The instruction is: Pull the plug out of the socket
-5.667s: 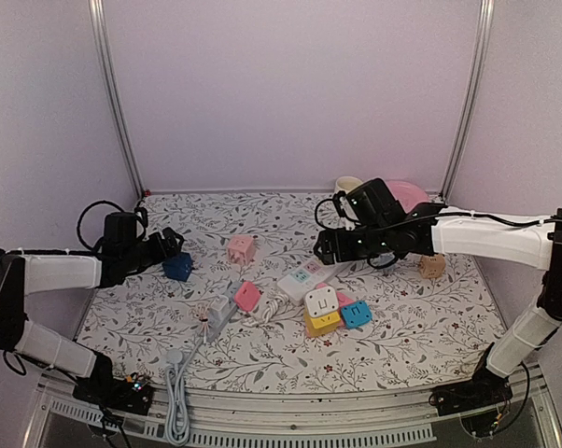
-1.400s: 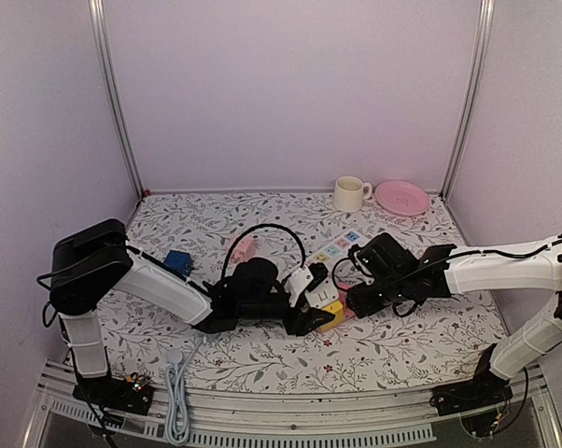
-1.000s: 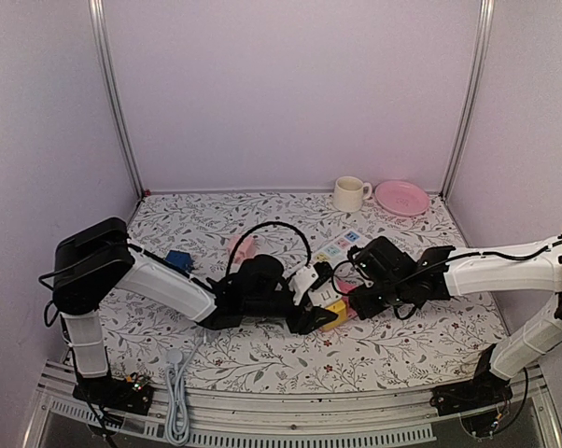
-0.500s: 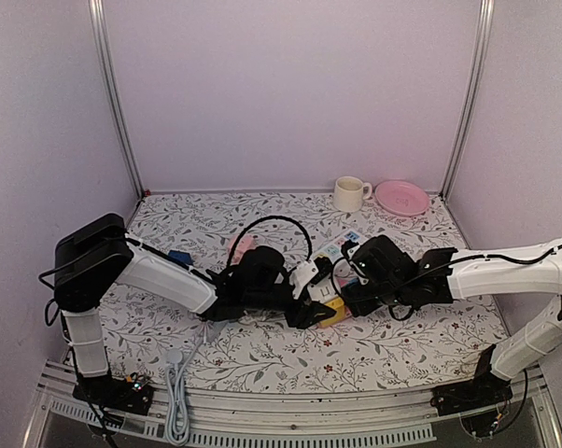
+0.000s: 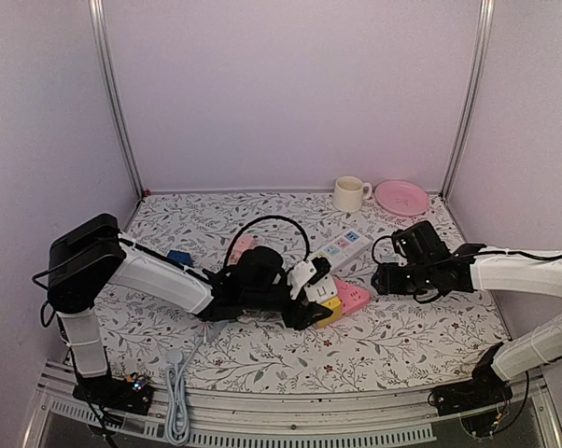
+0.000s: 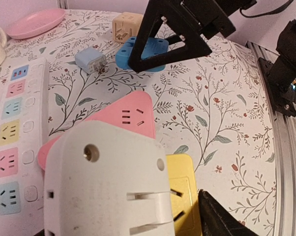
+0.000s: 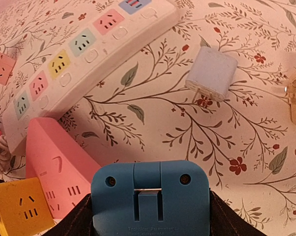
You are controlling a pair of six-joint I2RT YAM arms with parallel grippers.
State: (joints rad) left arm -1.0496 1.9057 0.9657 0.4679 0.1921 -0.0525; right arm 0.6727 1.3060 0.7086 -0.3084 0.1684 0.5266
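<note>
Near the middle of the table (image 5: 262,359), the right gripper (image 5: 381,278) is clamped tight on the blue plug (image 7: 150,204), which sits apart from the pink socket (image 7: 54,162). The left gripper (image 5: 309,297) is closed around a white cube (image 6: 108,182) beside the yellow socket (image 6: 180,189).

blue plug (image 7: 150,199) — pink socket (image 7: 54,169), white cube (image 6: 106,177)

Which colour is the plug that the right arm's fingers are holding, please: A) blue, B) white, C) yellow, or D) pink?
A: the right wrist view shows the blue plug clamped between the fingers.
</note>
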